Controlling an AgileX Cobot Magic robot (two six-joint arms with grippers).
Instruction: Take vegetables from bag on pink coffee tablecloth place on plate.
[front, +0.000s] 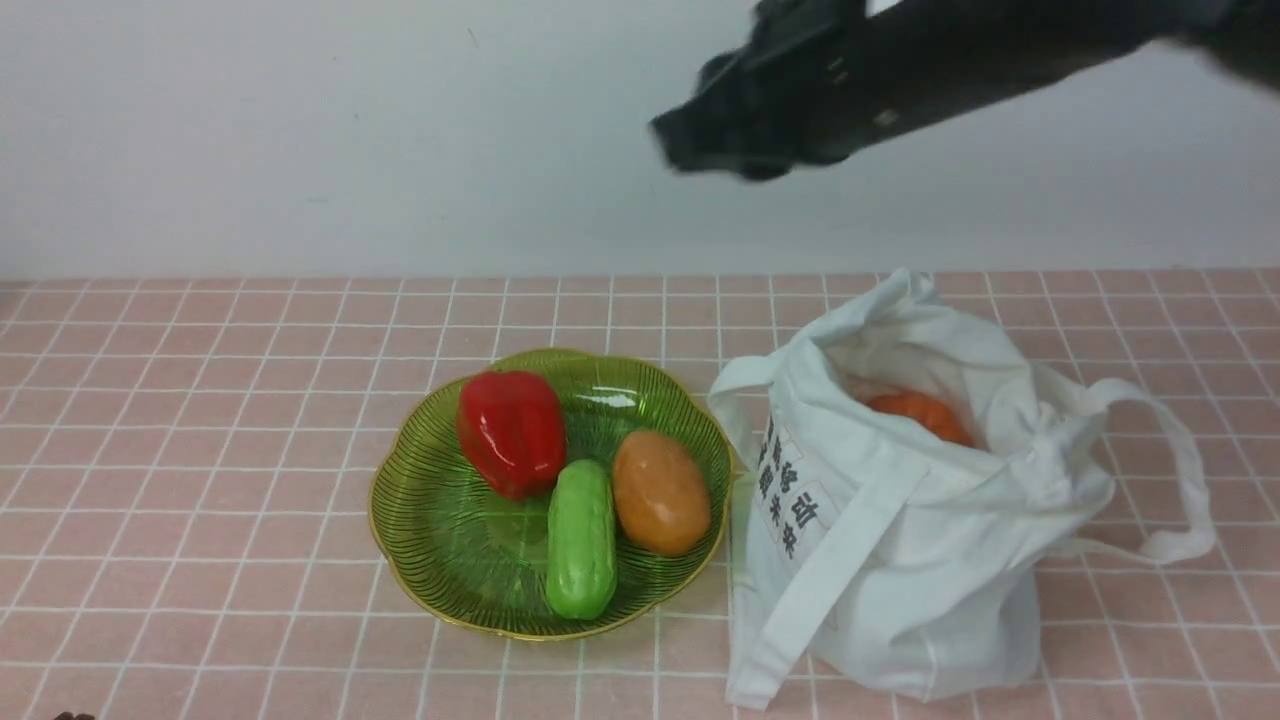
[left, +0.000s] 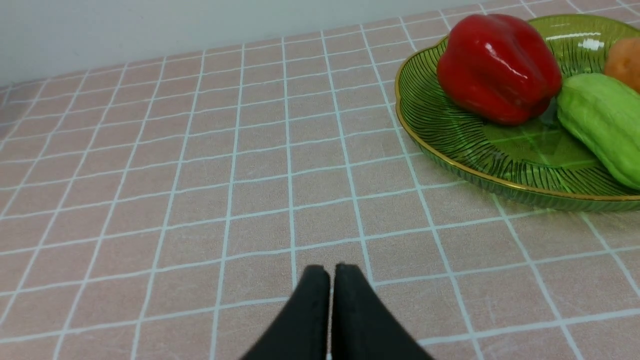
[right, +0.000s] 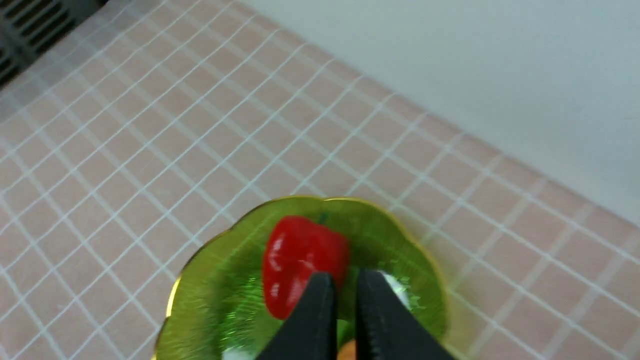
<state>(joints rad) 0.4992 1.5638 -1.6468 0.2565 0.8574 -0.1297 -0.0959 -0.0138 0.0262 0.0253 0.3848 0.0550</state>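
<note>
**Count.** One plate (front: 440, 530), one bag (front: 900, 590), one pink coffee tablecloth (front: 200, 420). There are four vegetables. Three are on the plate: a red pepper (front: 512, 432), a green cucumber (front: 580, 540) and an orange-brown potato (front: 660, 492). The fourth, an orange vegetable (front: 920, 415), lies inside the bag and is partly hidden by the cloth.

**Arms.** In the front view the right arm enters from the upper right corner and slopes down toward the top centre. It is motion-blurred and held high over the gap between plate and bag. In its wrist view the right gripper (right: 340, 282) has its fingers slightly parted, with a narrow gap and nothing between them. In the left wrist view the left gripper (left: 330, 272) is low over bare cloth, well apart from the plate, with its fingers pressed together and empty.

**Orientation (front view).**
- The plate sits at lower centre, with the bag just beside it on the right.
- The cucumber's long axis runs nearly top to bottom of the frame.
- The potato tilts from upper left to lower right.
- The pepper lies at the plate's upper left, touching the cucumber's upper end.
- The bag stands with its mouth open upward and its printed side facing left.
</note>
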